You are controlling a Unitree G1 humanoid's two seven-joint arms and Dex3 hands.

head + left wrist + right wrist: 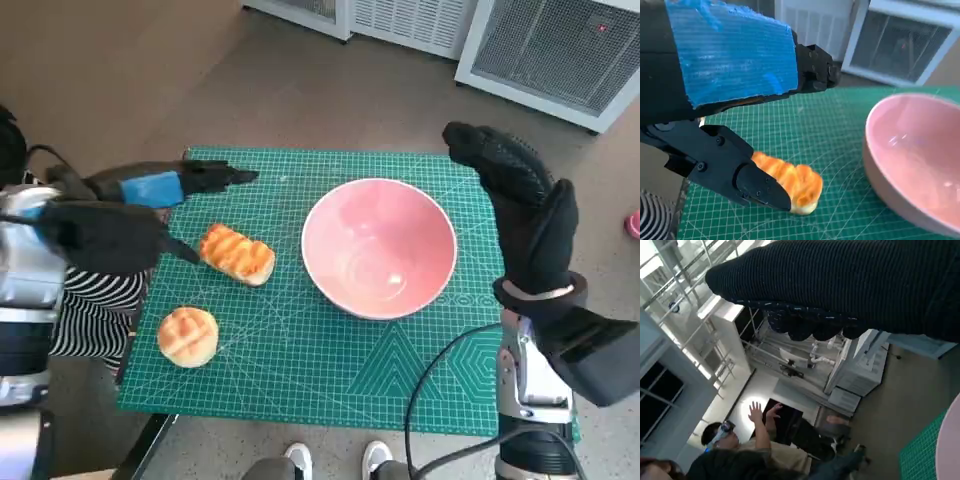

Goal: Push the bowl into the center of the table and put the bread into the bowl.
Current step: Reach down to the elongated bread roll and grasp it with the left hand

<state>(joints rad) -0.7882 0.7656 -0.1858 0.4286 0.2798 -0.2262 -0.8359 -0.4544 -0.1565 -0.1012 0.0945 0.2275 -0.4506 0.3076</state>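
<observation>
A pink bowl (379, 247) sits on the green cutting mat (330, 370), right of the middle; its rim and inside show in the left wrist view (915, 160). A long glazed bread (238, 254) lies left of the bowl. My left hand (130, 215) hovers just beside this bread (792, 182), fingers spread, one fingertip (765, 192) close to its end, holding nothing. A round bun (188, 336) lies nearer the front left. My right hand (520, 205) is raised beside the bowl's right rim, fingers extended, empty.
The mat covers the small table; its left edge is by my left forearm. White grilled units (560, 50) stand on the floor beyond the table. Shoes (335, 460) of a person show at the front edge. A seated person (740, 450) appears in the right wrist view.
</observation>
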